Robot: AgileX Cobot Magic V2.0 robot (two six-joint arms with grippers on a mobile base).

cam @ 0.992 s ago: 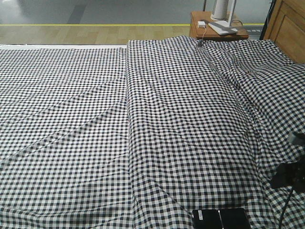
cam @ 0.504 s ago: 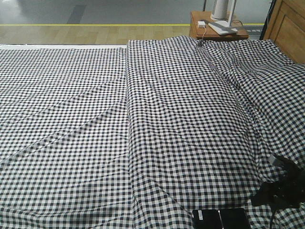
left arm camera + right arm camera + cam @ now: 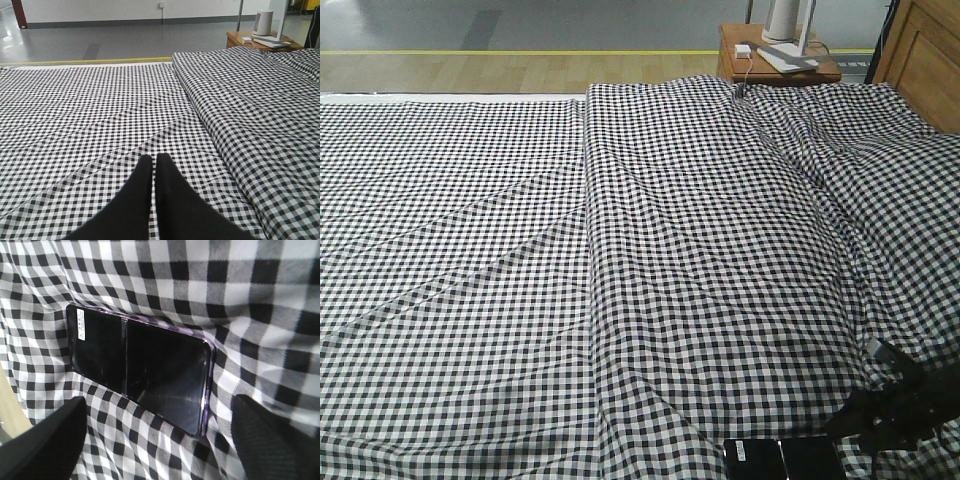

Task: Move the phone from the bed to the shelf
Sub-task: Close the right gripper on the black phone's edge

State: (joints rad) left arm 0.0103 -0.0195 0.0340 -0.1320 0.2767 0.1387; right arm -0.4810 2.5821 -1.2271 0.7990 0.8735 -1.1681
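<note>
Phone [image 3: 140, 370] lies on bed [image 3: 250, 290], just ahead of wide-apart right end effector [image 3: 160, 402] (left end effector [image 3: 153, 159]: together).

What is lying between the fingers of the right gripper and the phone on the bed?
Only the checked cloth of the bed, nothing else. The right wrist view shows it: the open right gripper is not touching the phone.

Right end effector [image 3: 862, 424] lower, nearer phone [image 3: 783, 460]
</note>
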